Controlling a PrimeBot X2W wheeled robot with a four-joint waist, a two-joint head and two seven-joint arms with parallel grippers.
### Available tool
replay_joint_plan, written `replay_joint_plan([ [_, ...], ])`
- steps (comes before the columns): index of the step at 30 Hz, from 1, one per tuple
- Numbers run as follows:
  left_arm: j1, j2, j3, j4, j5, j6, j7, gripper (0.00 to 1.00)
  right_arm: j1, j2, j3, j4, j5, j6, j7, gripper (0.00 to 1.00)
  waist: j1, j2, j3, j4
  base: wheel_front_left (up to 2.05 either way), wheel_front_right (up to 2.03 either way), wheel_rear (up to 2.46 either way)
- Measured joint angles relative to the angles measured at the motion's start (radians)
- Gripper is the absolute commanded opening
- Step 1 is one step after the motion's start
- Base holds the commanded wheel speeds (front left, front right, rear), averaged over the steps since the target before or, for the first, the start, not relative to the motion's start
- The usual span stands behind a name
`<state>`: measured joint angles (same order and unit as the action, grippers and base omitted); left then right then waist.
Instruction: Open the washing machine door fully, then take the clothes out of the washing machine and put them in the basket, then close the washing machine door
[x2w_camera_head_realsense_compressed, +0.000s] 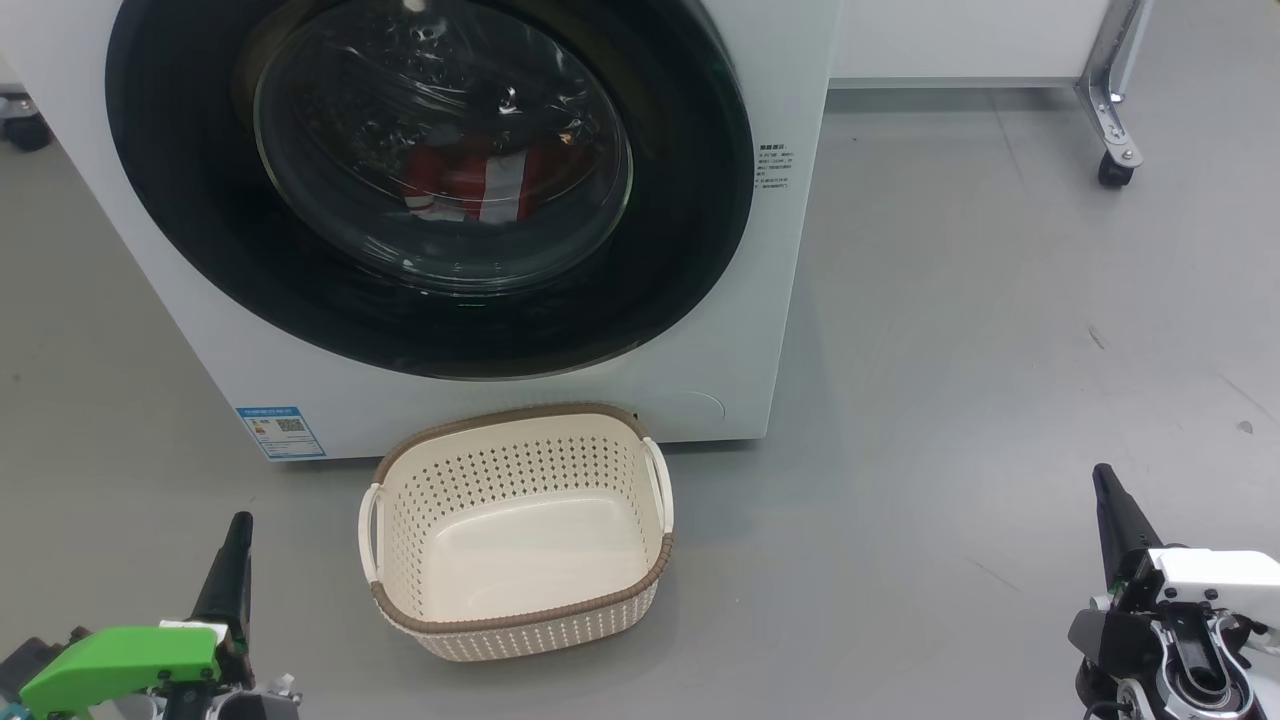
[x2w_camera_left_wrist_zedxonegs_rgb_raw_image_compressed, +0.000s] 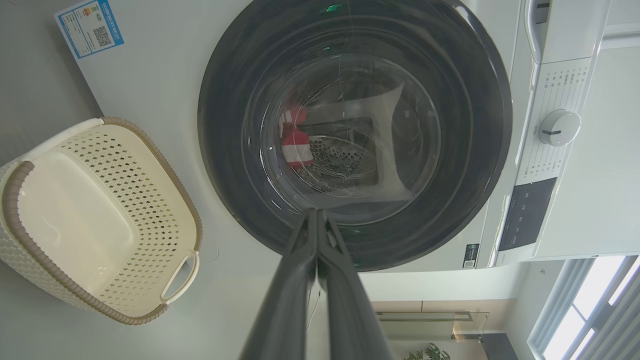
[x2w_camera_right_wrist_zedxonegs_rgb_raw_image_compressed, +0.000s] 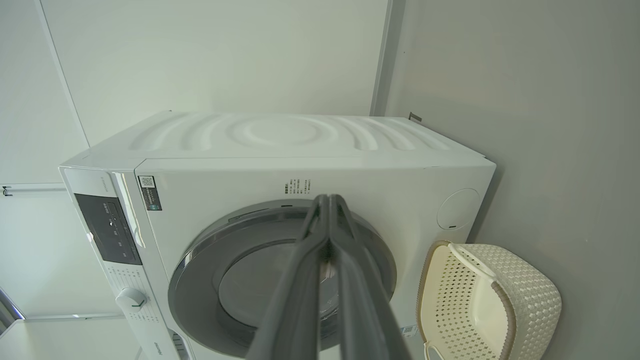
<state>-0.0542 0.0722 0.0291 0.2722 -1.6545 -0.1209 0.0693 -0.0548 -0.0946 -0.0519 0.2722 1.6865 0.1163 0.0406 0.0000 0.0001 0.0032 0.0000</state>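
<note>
The white washing machine (x2w_camera_head_realsense_compressed: 480, 400) fills the top left of the head view, and its round black-rimmed door (x2w_camera_head_realsense_compressed: 680, 260) is shut flat against the front. Through the door glass I see the red and white clothes (x2w_camera_head_realsense_compressed: 470, 185) lying in the drum. On the floor just in front stands the cream basket (x2w_camera_head_realsense_compressed: 520, 615), with nothing in it. My left gripper (x2w_camera_head_realsense_compressed: 238, 522) is shut and low at the left, well short of the machine. Low at the right, my right gripper (x2w_camera_head_realsense_compressed: 1103, 473) is shut too. Both grippers hold nothing. The door (x2w_camera_left_wrist_zedxonegs_rgb_raw_image_compressed: 350, 250) and clothes (x2w_camera_left_wrist_zedxonegs_rgb_raw_image_compressed: 295, 147) appear again in the left wrist view.
Grey floor spreads to the right of the machine. A white cabinet on a metal leg with a caster (x2w_camera_head_realsense_compressed: 1115, 170) stands at the back right. The machine's dial (x2w_camera_left_wrist_zedxonegs_rgb_raw_image_compressed: 559, 127) and dark control panel (x2w_camera_left_wrist_zedxonegs_rgb_raw_image_compressed: 525, 212) lie along its top edge.
</note>
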Motion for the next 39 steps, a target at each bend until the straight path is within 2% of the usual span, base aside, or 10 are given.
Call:
replay_joint_plan([
  [13, 0.0, 0.0, 0.001, 0.0, 0.0, 0.0, 0.0, 0.0, 0.0, 0.001, -0.002, 0.0, -0.001, 0.0, 0.001, 0.0, 0.0, 0.0, 0.0, 0.0, 0.0, 0.0, 0.0],
  [14, 0.0, -0.001, 0.001, 0.0, 0.0, 0.0, 0.0, 1.0, 0.0, 0.001, -0.002, 0.0, -0.001, 0.0, 0.001, 1.0, 0.0, -0.0001, 0.0, 0.0, 0.0, 0.0, 0.0],
  [20, 0.045, -0.029, -0.006, 0.054, 0.0, 0.001, 0.0, 1.0, 0.054, 0.034, 0.003, 0.053, -0.001, -0.005, 0.001, 1.0, 0.0, 0.0, 0.0, 0.0, 0.0, 0.0, 0.0],
  [39, 0.046, -0.025, -0.016, 0.004, 0.029, 0.001, -0.032, 1.0, 0.052, 0.032, 0.028, 0.031, -0.072, -0.005, -0.039, 1.0, 0.0, 0.0, 0.001, 0.0, 0.0, 0.0, 0.0],
])
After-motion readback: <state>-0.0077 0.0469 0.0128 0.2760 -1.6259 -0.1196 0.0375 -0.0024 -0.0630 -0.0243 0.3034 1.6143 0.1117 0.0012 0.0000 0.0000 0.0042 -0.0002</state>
